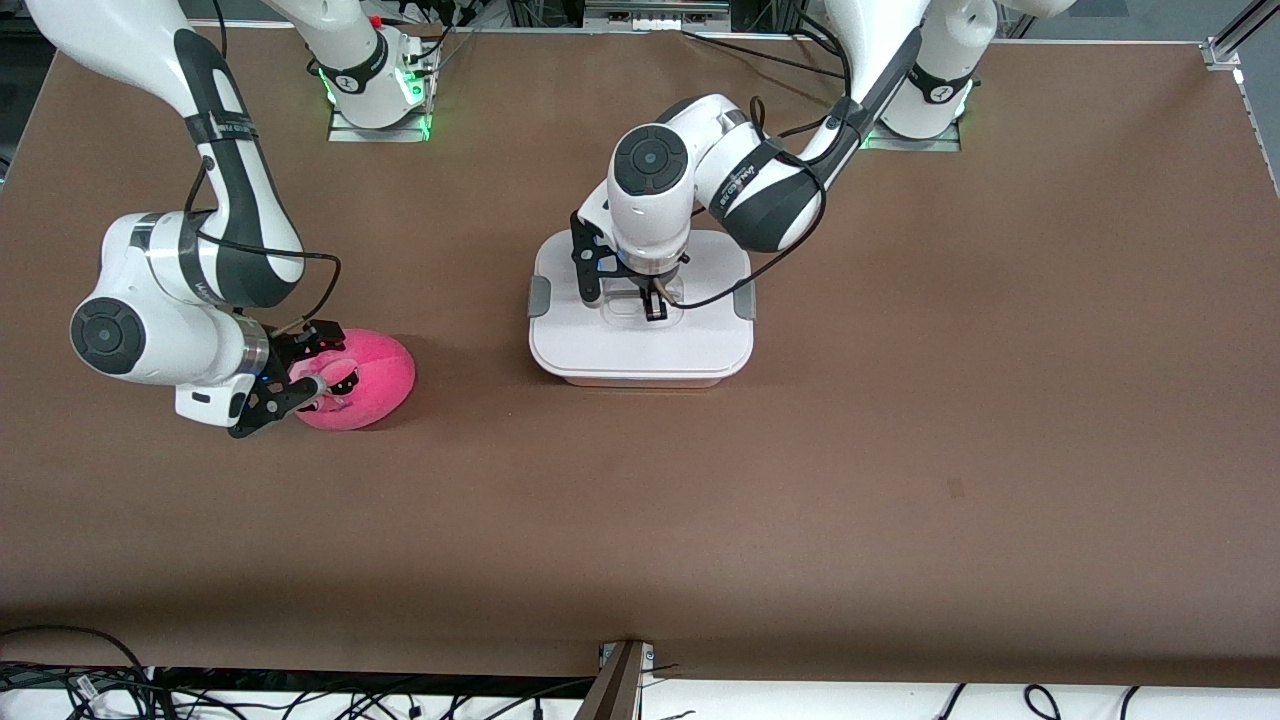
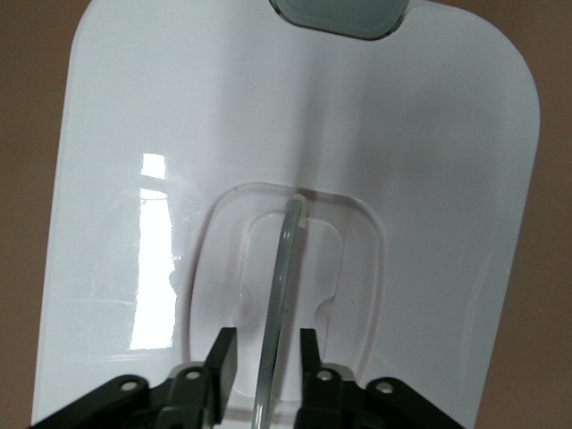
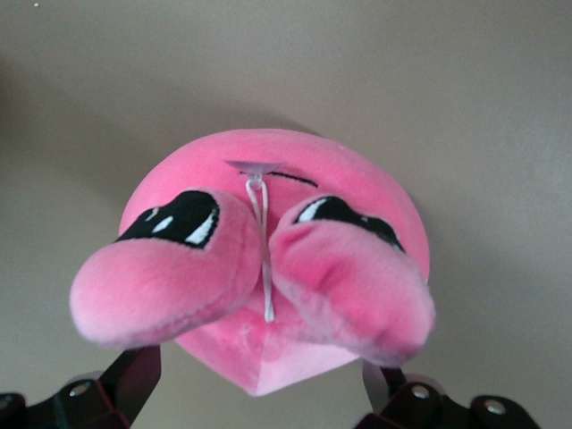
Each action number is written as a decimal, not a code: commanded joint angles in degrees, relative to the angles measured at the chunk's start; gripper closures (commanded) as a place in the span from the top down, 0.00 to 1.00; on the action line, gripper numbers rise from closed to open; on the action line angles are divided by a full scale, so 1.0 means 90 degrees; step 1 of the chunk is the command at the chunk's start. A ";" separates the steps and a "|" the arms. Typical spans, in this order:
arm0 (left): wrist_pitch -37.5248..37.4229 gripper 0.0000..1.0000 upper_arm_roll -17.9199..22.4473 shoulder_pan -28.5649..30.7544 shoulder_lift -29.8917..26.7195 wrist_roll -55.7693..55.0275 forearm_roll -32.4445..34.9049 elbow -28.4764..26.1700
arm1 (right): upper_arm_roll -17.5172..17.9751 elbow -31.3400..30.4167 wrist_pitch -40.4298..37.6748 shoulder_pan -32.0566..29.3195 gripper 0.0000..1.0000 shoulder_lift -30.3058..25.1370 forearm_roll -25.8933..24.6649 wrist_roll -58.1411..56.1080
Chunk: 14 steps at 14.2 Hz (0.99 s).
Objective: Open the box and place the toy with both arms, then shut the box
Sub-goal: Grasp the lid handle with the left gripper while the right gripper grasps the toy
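The box (image 1: 640, 345) sits closed in the middle of the table, its flat white lid on and grey clips (image 1: 540, 296) at both ends. My left gripper (image 1: 655, 308) is down on the lid. In the left wrist view it (image 2: 266, 357) is open, with its fingers (image 2: 223, 357) on either side of the clear handle (image 2: 284, 259) and not touching it. The toy (image 1: 375, 375), a round bright-pink plush, lies on the table toward the right arm's end. My right gripper (image 1: 330, 372) is low at the toy. In the right wrist view it (image 3: 259, 389) is open, with the toy (image 3: 331, 268) between its fingers.
Brown tabletop (image 1: 900, 450) all around. Arm bases with green lights (image 1: 380, 100) stand along the edge farthest from the front camera. Loose cables (image 1: 100, 690) and a metal bracket (image 1: 620, 680) lie at the near edge.
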 commanded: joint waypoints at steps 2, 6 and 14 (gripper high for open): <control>0.0003 0.00 0.0041 -0.0024 -0.0129 0.0097 0.0104 -0.0108 | 0.0086 -0.0093 0.0966 0.0014 0.98 0.0293 0.0040 -0.0153; -0.0153 0.00 0.0031 -0.0005 -0.0227 0.0126 0.0104 -0.0079 | 0.0194 0.0034 0.1330 0.0004 0.42 0.0459 0.0089 -0.0173; -0.1333 0.00 0.0001 0.0083 -0.1065 0.0009 -0.0217 0.0019 | 0.0243 0.0239 0.1242 0.0063 0.00 0.0362 0.0382 -0.0104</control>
